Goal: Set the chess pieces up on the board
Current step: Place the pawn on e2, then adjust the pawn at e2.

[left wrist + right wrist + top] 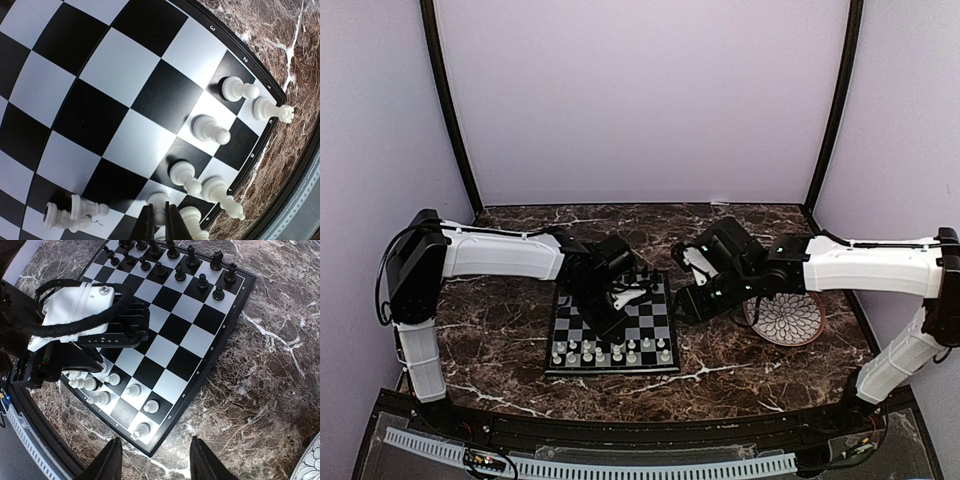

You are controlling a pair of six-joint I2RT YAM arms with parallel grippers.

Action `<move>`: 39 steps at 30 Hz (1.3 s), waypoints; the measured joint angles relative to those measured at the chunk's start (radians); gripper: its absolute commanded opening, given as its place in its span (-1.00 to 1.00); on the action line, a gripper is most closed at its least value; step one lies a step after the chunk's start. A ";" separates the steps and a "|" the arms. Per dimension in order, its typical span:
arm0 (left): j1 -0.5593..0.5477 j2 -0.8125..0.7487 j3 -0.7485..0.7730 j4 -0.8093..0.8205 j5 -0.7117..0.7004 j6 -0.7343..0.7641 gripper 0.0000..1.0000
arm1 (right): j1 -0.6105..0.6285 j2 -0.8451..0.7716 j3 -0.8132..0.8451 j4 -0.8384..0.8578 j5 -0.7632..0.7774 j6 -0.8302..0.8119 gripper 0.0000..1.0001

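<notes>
Dark marbled table, lilac walls behind. The left gripper is pinched narrow at the bottom edge of its own view, with a white piece right at the tips. Honestly can't tell if it's gripped or just standing there. Around it, more white pieces stand near the edge of the board, plus a toppled piece at lower left. Black pieces line the top of the right wrist view. The right gripper hangs spread wide with nothing in it, over the marble just below the board's lower corner. A plate sits right of the board in the overhead view.
</notes>
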 measured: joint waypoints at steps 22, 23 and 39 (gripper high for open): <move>-0.004 0.009 0.030 -0.041 -0.009 0.039 -0.63 | 0.000 0.056 0.041 -0.004 0.000 -0.032 -0.03; -0.004 0.009 0.032 -0.041 -0.006 0.042 -0.63 | 0.000 0.057 0.043 -0.004 0.000 -0.033 -0.03; -0.004 0.009 0.098 -0.043 0.010 0.027 -0.62 | 0.000 0.072 0.054 -0.007 -0.005 -0.050 -0.03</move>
